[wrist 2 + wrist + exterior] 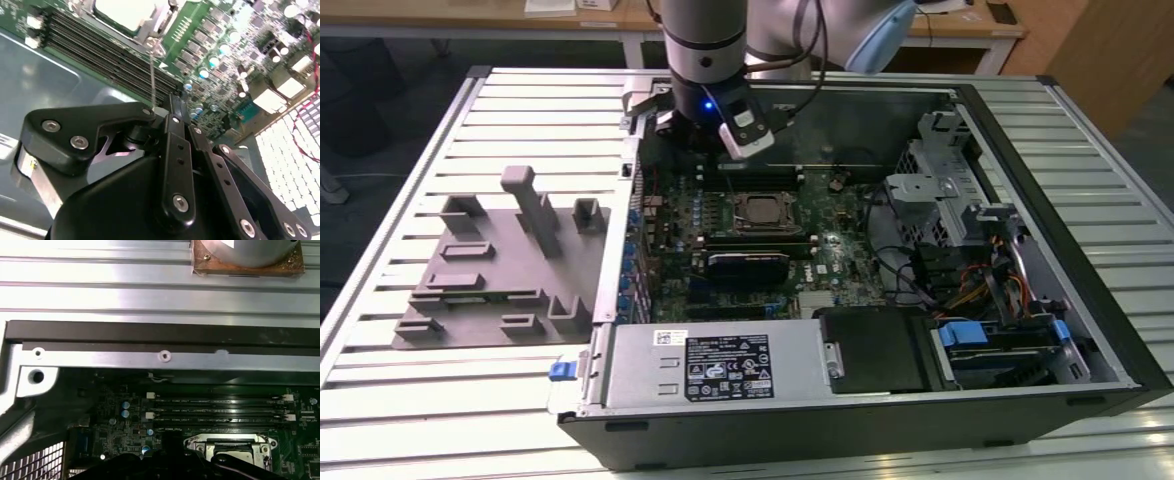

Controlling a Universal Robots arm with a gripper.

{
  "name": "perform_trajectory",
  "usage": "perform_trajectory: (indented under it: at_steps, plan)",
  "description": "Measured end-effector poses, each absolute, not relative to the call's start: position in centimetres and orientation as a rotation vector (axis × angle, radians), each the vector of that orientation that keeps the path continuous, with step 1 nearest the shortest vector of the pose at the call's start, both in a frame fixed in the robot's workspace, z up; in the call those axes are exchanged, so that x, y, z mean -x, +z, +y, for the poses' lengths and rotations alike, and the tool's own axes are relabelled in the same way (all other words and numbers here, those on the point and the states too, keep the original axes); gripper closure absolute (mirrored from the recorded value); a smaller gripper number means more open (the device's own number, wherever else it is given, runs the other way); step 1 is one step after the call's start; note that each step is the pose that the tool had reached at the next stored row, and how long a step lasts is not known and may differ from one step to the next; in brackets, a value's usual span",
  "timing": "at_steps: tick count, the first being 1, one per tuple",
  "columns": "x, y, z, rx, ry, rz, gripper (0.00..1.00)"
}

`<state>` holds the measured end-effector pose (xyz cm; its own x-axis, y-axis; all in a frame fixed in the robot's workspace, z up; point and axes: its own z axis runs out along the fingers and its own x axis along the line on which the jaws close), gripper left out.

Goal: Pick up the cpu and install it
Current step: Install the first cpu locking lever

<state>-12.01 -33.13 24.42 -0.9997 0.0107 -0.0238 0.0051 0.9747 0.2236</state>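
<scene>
The cpu (122, 11) is a silver-white square lying flat in the motherboard socket (762, 212), inside the open computer case. My gripper (720, 158) hangs over the memory slots (100, 47) just behind the socket, at the case's far side. In the second wrist view, the gripper (167, 107) stands beside the socket with a thin metal lever (152, 65) rising from the socket's corner up to its front end. Nothing shows in its grasp. The first wrist view has the socket frame (230, 444) just past the gripper's black body (165, 467).
The computer case (987, 420) lies open on a slatted metal table (400, 420). A grey plastic fixture (494, 275) with upright blocks stands to the exterior view's left of the case. Cables and drive cages (961, 250) crowd the case's right side; a power supply (720, 365) fills its front.
</scene>
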Motion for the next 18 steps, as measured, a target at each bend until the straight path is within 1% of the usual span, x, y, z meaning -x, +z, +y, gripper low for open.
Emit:
perform_trajectory:
  at_steps: [11,18]
  plan:
    - [8.7,24.4,-33.1,-0.013,0.351,3.100,0.89]
    - [8.6,24.4,-33.1,-0.013,0.351,3.100,0.89]
